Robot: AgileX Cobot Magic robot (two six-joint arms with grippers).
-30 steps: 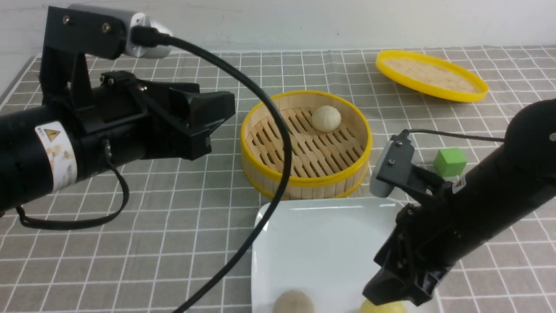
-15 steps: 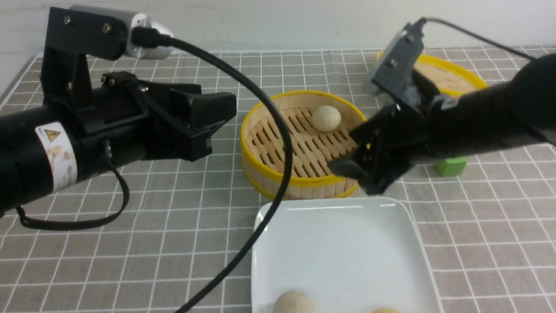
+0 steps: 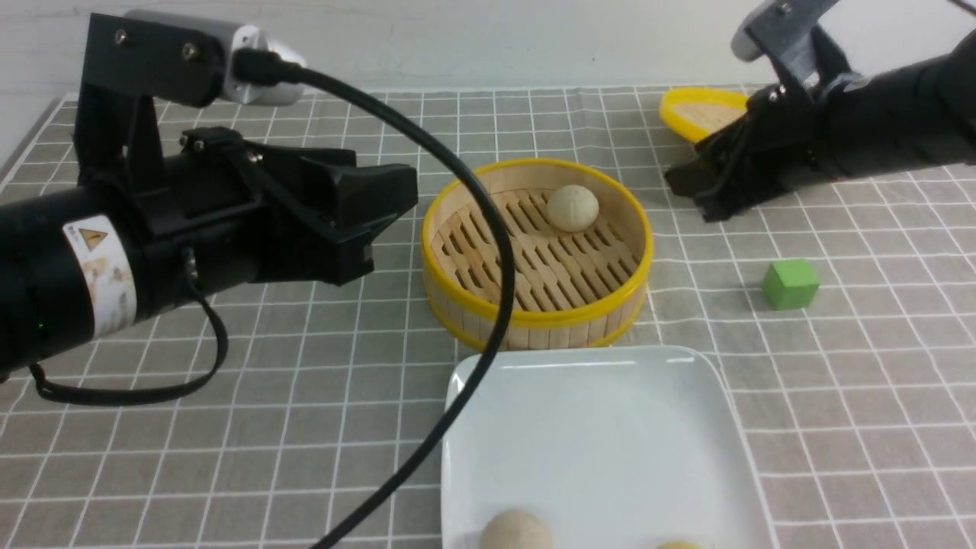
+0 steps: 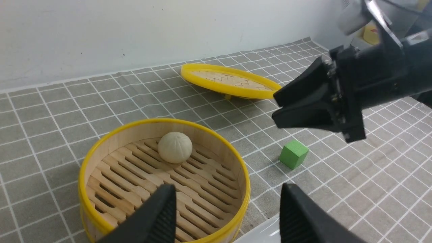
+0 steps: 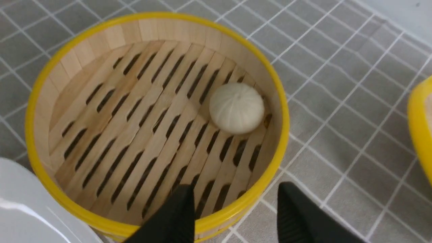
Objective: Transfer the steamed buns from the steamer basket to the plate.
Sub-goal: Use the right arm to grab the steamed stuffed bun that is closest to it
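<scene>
The steamer basket (image 3: 534, 326) (image 4: 101, 141) (image 5: 282, 135) stands mid-table with one cream steamed bun (image 3: 573, 207) (image 4: 174, 147) (image 5: 236, 108) against its far wall. The white plate (image 3: 595, 427) (image 4: 260, 233) (image 5: 20, 209) lies in front of it. A cream bun (image 3: 517, 531) and a pale yellow bun (image 3: 679, 544) rest at the plate's near edge. My left gripper (image 3: 393, 225) (image 4: 227, 190) hovers open and empty left of the basket. My right gripper (image 3: 686, 194) (image 4: 275, 109) (image 5: 236, 189) hangs open and empty above the cloth, right of the basket's far side.
A flat yellow-rimmed lid (image 3: 698, 110) (image 4: 229, 81) lies at the back right, partly behind my right arm. A green cube (image 3: 791, 284) (image 4: 293, 154) sits right of the basket. The left arm's black cable (image 3: 488, 305) drapes across the basket and plate. A wall closes the far side.
My right arm has risen from the plate's near right corner and swung back and right past the basket. The yellow bun stays on the plate. The left arm has not moved.
</scene>
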